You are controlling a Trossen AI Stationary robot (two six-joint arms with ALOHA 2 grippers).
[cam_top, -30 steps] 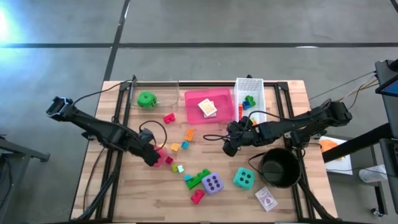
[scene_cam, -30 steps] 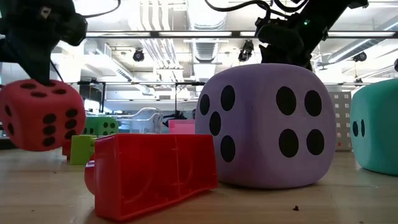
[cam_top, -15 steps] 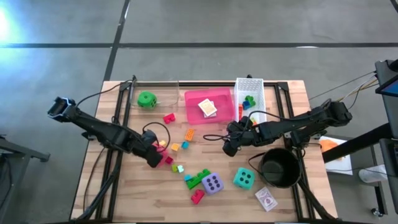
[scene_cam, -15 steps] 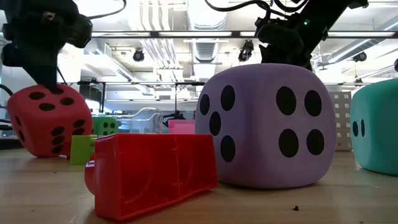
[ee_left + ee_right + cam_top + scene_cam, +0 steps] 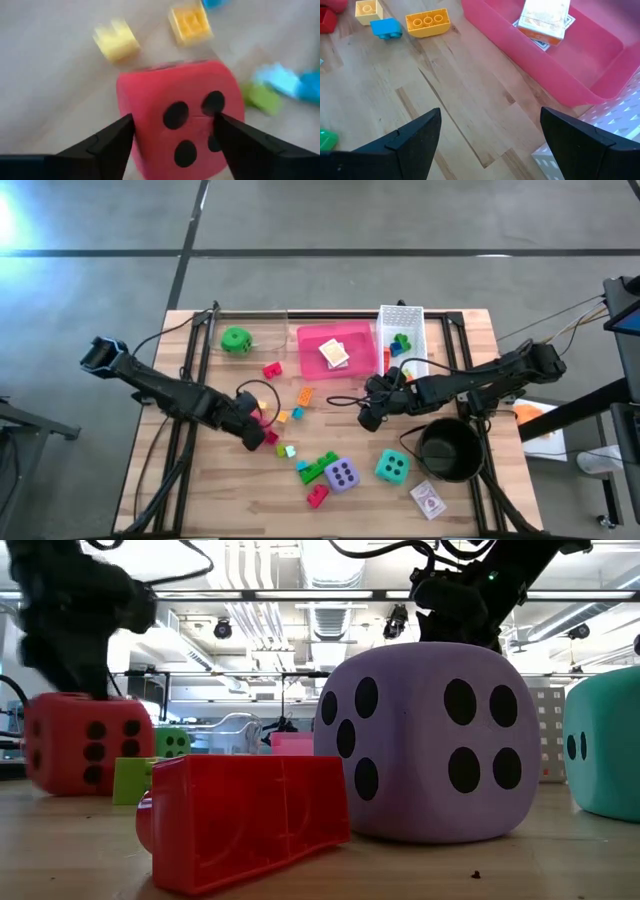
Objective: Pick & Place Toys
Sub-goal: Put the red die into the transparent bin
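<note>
4 dice | red (image 5: 262,418), green (image 5: 236,340), purple (image 5: 342,474), teal (image 5: 392,466)

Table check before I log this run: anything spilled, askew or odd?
Nothing looks damaged. Loose bricks lie scattered mid-table, and the red die sits on the wood between the left gripper's fingers; it looks just set down.
</note>
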